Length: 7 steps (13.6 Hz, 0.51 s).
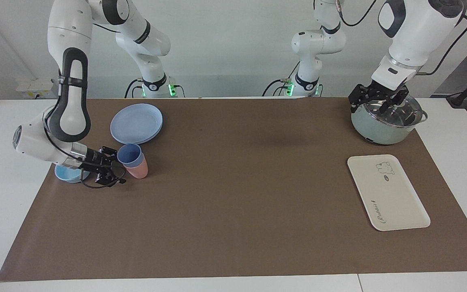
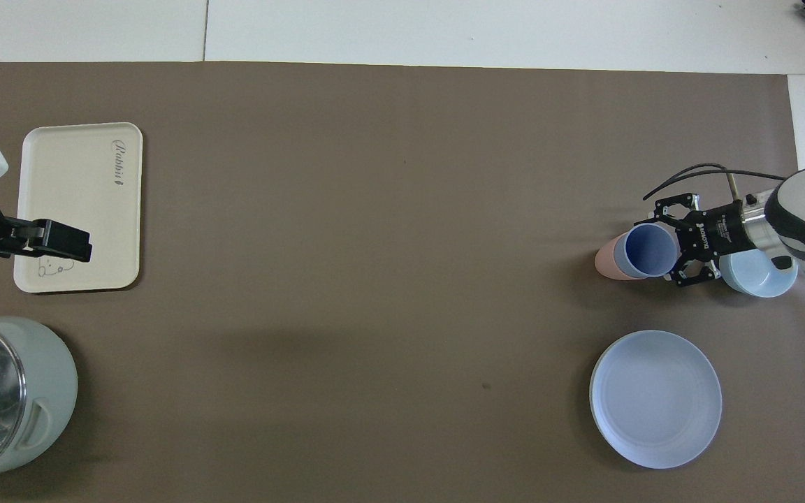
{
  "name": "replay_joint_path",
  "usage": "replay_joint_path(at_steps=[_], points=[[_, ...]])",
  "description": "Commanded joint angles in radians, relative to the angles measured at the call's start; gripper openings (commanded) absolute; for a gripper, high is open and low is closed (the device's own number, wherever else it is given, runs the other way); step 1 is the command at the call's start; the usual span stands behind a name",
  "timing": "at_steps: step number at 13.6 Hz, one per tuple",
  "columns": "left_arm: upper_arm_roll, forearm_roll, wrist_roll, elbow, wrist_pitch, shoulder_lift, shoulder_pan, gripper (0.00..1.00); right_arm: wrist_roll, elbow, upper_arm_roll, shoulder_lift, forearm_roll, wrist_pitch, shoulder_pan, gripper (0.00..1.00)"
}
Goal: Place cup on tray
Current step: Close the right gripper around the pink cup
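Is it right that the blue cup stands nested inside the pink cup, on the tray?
Not quite. The blue cup is nested in the pink cup, but both stand on the brown mat, beside the bowl at the right arm's end. The tray lies at the left arm's end, as the overhead view shows.

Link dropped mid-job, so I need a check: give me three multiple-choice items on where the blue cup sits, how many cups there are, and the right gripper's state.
1. Where is the blue cup?
A. on the tray
B. nested in the pink cup
C. in the bowl

2. How many cups are on the table?
A. one
B. two
C. four

3. The right gripper is:
A. open beside the blue cup
B. lifting the plate
C. over the pot

Answers:
1 B, its base sits inside the pink one.
2 B, one blue, one pink.
3 A, its fingers are spread at the cup's side.
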Motion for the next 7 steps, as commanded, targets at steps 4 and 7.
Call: replay_joint_path(at_steps=[4,7], points=[[-0.001,0.01,-0.011,-0.047,0.027,-0.038,-0.005,1.0,-0.068,-0.099,0.005,-0.06,0.162,-0.052,-0.014,0.94],[-0.003,0.01,-0.013,-0.047,0.027,-0.038,-0.007,1.0,-0.083,-0.135,0.005,-0.071,0.211,-0.03,-0.002,0.94]])
